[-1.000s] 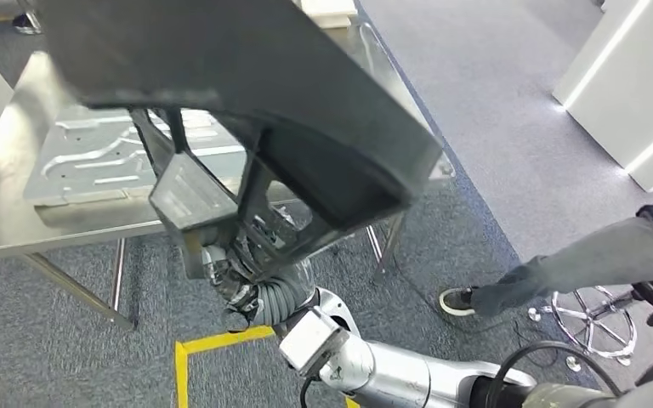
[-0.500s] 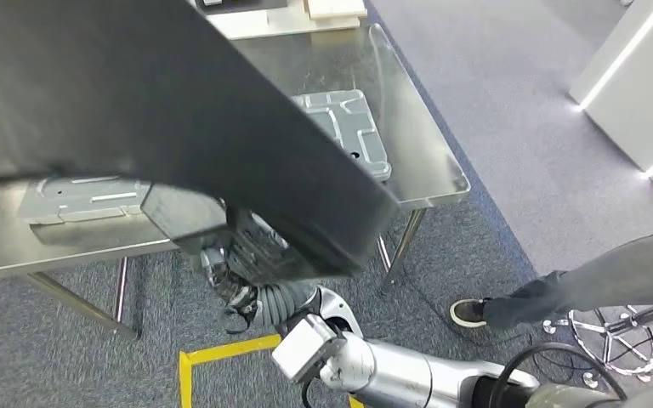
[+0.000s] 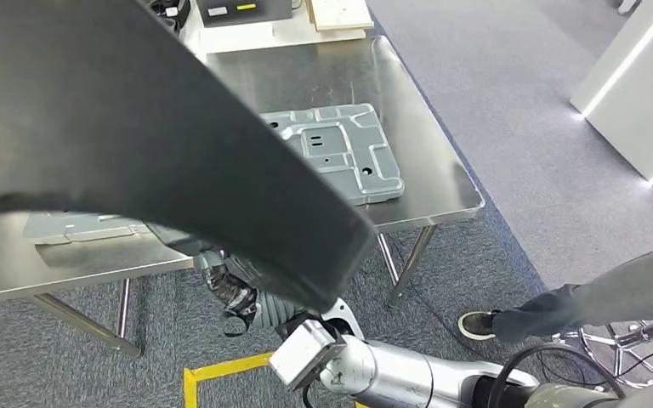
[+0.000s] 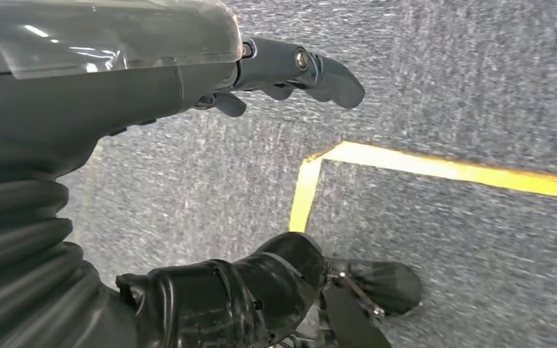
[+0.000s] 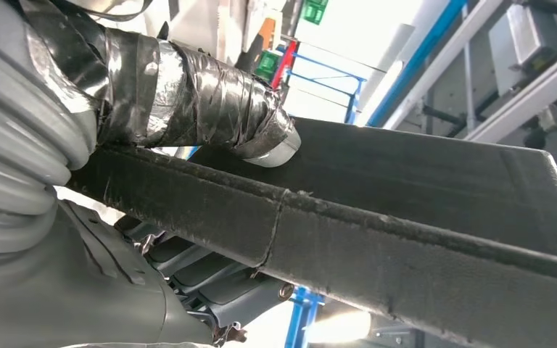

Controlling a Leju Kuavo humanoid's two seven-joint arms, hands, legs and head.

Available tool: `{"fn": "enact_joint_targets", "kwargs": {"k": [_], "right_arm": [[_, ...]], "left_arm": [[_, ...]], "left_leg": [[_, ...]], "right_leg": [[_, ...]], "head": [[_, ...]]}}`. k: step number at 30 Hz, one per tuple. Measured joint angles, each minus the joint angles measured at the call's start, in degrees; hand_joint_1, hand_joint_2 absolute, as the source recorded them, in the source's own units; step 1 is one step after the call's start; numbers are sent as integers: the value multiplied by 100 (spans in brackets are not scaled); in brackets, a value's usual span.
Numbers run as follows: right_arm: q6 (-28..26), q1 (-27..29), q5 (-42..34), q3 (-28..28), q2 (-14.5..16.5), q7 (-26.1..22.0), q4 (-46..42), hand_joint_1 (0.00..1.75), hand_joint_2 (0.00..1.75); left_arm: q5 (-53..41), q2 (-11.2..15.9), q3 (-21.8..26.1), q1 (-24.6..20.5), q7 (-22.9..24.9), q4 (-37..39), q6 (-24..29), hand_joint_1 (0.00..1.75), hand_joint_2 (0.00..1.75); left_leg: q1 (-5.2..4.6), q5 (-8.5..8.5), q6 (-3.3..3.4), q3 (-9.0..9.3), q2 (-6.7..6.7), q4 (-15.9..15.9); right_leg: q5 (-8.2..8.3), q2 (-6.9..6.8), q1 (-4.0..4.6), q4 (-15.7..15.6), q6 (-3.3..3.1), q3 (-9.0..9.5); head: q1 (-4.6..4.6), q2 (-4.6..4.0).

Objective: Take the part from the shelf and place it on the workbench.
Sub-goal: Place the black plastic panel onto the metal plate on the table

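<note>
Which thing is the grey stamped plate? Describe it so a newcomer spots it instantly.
Start at the steel workbench ahead of the robot, past the big black part that the right hand holds up. On the bench's near side lies the grey stamped metal plate, flat. Unlike the smooth shiny tabletop, it is matte, with raised ribs and small holes.

The part point(image 3: 136, 136), gripped by the right hand point(image 5: 188, 94), has swung leftward above the workbench point(image 3: 425, 144).
</note>
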Motion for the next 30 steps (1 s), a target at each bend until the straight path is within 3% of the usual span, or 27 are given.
{"fn": "enact_joint_targets", "kwargs": {"k": [2,4,5,6,8,10,14,16,17,19,20,21,22,24,26,27,30], "right_arm": [[-13,-9,21,-1,-24,17,-49,175,175],[-27,-4,32,-1,-58,30,-76,175,175],[-34,10,32,-1,-78,41,-81,175,175],[-38,20,31,-1,-97,52,-86,175,175],[-42,25,21,-2,-126,68,-107,175,175],[-42,17,7,-6,-147,74,-135,175,175],[-10,19,-60,-15,-173,112,-168,175,175],[19,10,-82,-20,-180,120,-179,175,175],[30,2,-89,-21,-182,122,-186,175,175],[41,-9,-113,-21,-187,123,-193,175,175],[49,-10,-132,-21,-191,123,-194,175,175],[56,-10,-151,-21,-194,123,-194,175,175],[65,-10,-168,-21,-197,123,-194,175,175],[85,-14,-200,-25,-200,123,-194,175,175],[115,-29,-262,-40,-204,122,-200,175,175],[129,-35,-306,-52,-206,121,-203,175,175],[165,-38,-423,-88,-211,118,-214,175,175]], "left_arm": [[2,1,0,0,2,0,-7,0,175],[3,7,0,-12,3,0,-11,0,175],[4,10,0,-13,4,0,-11,0,175],[5,11,0,-9,4,0,-12,0,175],[12,8,0,7,3,0,-13,0,175],[19,6,0,7,3,1,-12,0,175],[26,11,0,-28,4,2,-7,0,175],[25,13,0,-25,5,2,-5,0,175],[24,13,0,-24,5,2,-6,0,175],[19,12,0,-23,5,2,-9,0,175],[17,11,0,-23,5,2,-10,0,175],[14,10,0,-22,5,2,-11,0,175],[11,11,0,-18,8,2,-10,0,175],[3,20,0,-6,16,3,-8,0,175],[-2,37,0,3,28,4,-1,0,175],[-3,45,0,3,31,5,4,0,175],[-3,51,0,-25,25,7,8,0,175]], "left_leg": [[25,-35,42,117,3,-64],[19,-116,65,185,5,-56],[17,-166,66,227,4,-45],[17,-221,64,281,2,-32],[23,-349,48,417,-2,8],[11,-471,-1,476,-8,58],[-6,-584,-98,485,-13,86],[3,-714,-149,409,0,304],[11,-831,-176,268,7,579],[26,-1064,-214,-208,12,1378],[30,-1100,-215,-439,12,1687],[31,-1030,-205,-590,11,1820],[29,-848,-182,-629,6,1728],[14,-305,-109,-457,-89,1071],[-17,12,-43,-234,-238,512],[-35,31,-25,-179,-284,392],[-37,-23,11,-41,-187,149]], "right_leg": [[-230,-6,-5,513,36,-229],[-465,-10,-9,1308,51,-738],[-460,-11,-14,1544,58,-943],[-325,-12,-17,1539,62,-1033],[210,-17,-24,945,61,-921],[531,-18,-17,357,35,-710],[483,9,-7,188,-80,-635],[437,8,-26,171,-146,-568],[409,1,-29,165,-176,-526],[346,-12,-13,163,-213,-457],[313,-6,-2,164,-220,-419],[276,16,9,165,-224,-373],[237,48,19,165,-225,-316],[153,130,22,160,-218,-208],[100,207,5,150,-184,-163],[95,246,-17,140,-157,-170],[103,325,-46,66,-64,-162]], "head": [[27,0],[45,1],[51,1],[55,1],[61,0],[58,-1],[63,2],[64,2],[61,2],[52,2],[54,2],[55,2],[55,2],[57,2],[50,2],[45,2],[45,2]]}}
